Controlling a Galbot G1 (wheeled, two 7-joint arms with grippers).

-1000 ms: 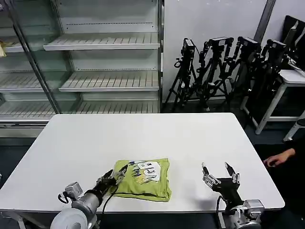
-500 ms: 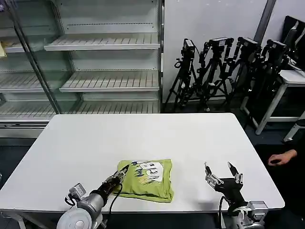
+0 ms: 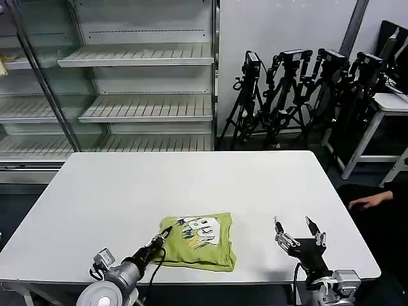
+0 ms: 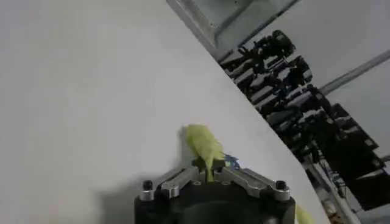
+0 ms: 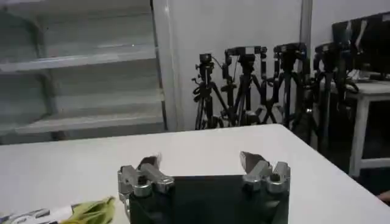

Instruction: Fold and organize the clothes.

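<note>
Moved: the T-shirt (image 3: 199, 241) has slid a little toward the robot's right since a second ago, its near right corner now closer to the table (image 3: 191, 185) edge; the left gripper (image 3: 164, 235) has followed it.
Left gripper: fingers closed on the shirt's left edge; the left wrist view shows a pinched fold of green cloth (image 4: 206, 148) between them.
Right gripper (image 3: 298, 233): fingers spread open, holding nothing, hanging high above the table well right of the shirt.
Shirt: folded, print up, near the front edge.
Print: white and dark; lettering too small to read.
Hidden: the shirt's underside.
</note>
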